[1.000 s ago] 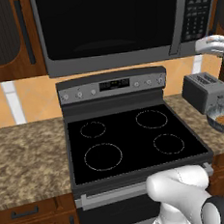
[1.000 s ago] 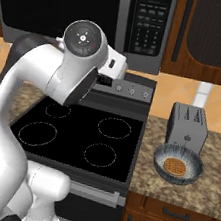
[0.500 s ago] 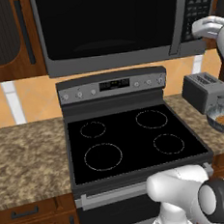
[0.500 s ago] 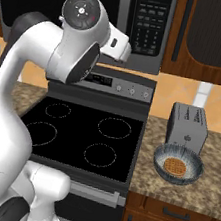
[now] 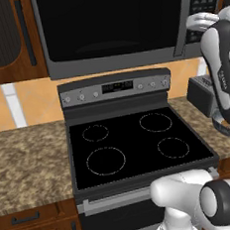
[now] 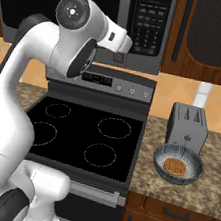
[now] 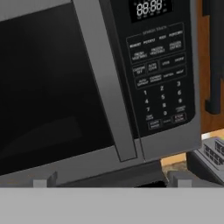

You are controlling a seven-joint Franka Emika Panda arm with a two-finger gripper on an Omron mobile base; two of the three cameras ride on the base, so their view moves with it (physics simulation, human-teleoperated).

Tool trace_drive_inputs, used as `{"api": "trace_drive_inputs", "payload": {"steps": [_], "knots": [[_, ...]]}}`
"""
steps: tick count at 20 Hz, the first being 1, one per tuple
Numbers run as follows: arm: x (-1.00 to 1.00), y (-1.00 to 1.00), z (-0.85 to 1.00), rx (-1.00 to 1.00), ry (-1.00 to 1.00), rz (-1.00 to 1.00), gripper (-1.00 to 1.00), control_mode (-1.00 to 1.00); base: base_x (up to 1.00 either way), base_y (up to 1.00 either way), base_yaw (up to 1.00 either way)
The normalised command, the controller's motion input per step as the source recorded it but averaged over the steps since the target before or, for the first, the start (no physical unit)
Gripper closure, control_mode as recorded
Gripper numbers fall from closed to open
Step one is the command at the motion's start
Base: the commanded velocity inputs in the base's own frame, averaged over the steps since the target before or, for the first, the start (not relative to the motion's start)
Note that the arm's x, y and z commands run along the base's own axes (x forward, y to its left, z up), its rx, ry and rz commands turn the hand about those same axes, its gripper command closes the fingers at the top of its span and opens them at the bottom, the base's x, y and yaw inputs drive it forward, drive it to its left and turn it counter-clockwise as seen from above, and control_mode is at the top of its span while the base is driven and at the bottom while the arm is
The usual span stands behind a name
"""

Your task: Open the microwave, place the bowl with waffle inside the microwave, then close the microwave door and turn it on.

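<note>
The two-finger gripper (image 7: 109,180) stands spread wide and empty: in the hand view its two small light grey tips rise well apart at the bottom. Between and above them lies the lower frame of the wide dark-glass microwave door (image 7: 48,87). Rising from just above the gap between the tips is the long grey handle bar (image 7: 105,83), which leans slightly toward the upper left of that view. Its long axis therefore runs up and away from the gripper, and the jaws would have to straddle it across its width. The handle appears near but not yet touched.

Beside the bar, on the side away from the glass, is the black keypad panel (image 7: 159,78) with its small display, part of the large black and dark-grey microwave (image 5: 113,27) mounted above the black glass-top stove (image 5: 135,145). The door is shut, so opening looks like the step in hand.

The small shallow blue-grey bowl with the orange-brown waffle (image 6: 178,165) sits on the speckled stone counter (image 6: 212,184) to the right of the stove, near its front edge, just before the small grey two-slot toaster (image 6: 188,125), and well below the gripper.
</note>
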Motion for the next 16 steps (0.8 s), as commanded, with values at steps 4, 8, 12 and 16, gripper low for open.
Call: {"api": "trace_drive_inputs", "payload": {"steps": [4, 8, 12, 16], "knots": [[0.41, 0.0, 0.0, 0.0, 0.02, 0.0, -1.0, -1.0, 0.0, 0.0, 0.0], [0.62, 0.0, -0.01, 0.0, 0.0, 0.0, -1.0, -1.0, 0.0, 0.0, 0.0], [0.67, -0.01, -0.07, 0.0, 0.0, 0.0, -1.0, -1.0, 0.0, 0.0, 0.0], [0.74, -0.18, -0.08, 0.0, 0.0, 0.0, -1.0, -1.0, 0.0, 0.0, 0.0]]}}
